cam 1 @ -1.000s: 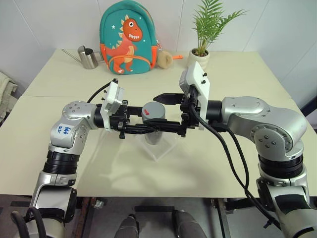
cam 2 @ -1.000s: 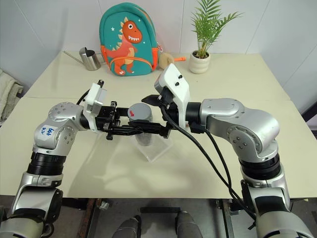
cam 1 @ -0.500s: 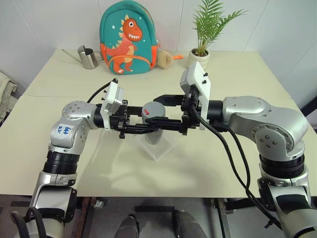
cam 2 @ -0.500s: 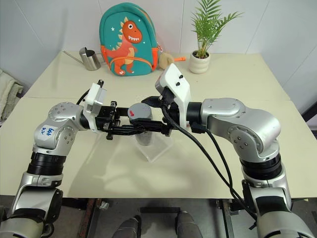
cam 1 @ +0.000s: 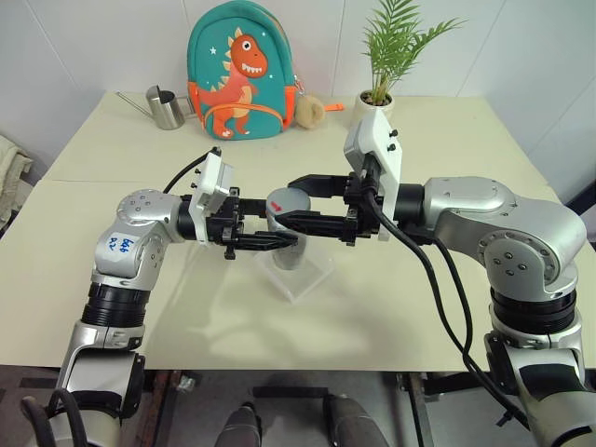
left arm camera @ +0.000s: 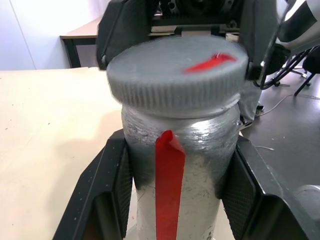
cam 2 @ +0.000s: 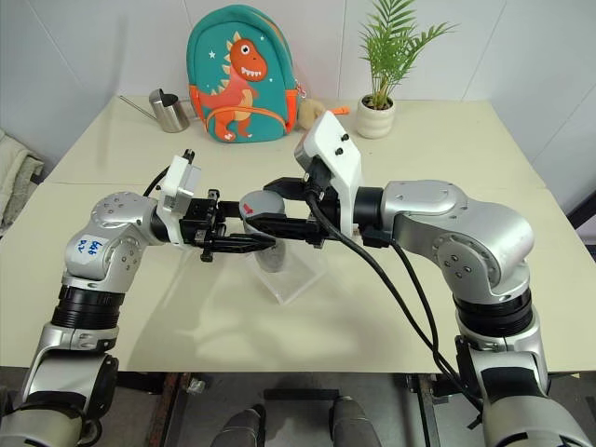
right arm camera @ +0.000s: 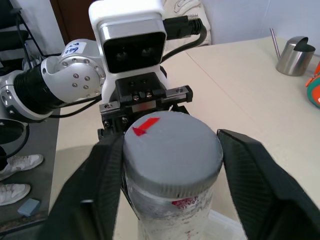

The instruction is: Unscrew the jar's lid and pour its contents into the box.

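Jar (left arm camera: 175,195) first: it sits at the centre of the head views, held off the table just above the box (cam 1: 300,276), with the left gripper (cam 1: 279,240) clenched on its body from the left of the frame and the right gripper (cam 1: 289,209) clamped on the lid (right arm camera: 172,150) from the right.

What could go wrong, as I judge it: the lid is gripped near its ribbed edge, so a twist may let the pads slide round the cap rather than turn it. If the left grip is the weaker one, the whole jar could spin inside those fingers (left arm camera: 107,195) instead — the thread would stay shut. A pull that is not square to the thread might tilt the jar or drag it free, dropping it onto the box below. Once the cap does loosen, a jerk could tip the jar early and spill off to the side.

In looks, the jar is a small cylinder with cloudy, smeared walls and a strip of red tape (left arm camera: 170,185) down its side. The lid is grey, flat, finely ribbed round the rim, with a red mark (right arm camera: 145,125) on top. Its contents cannot be made out through the walls.
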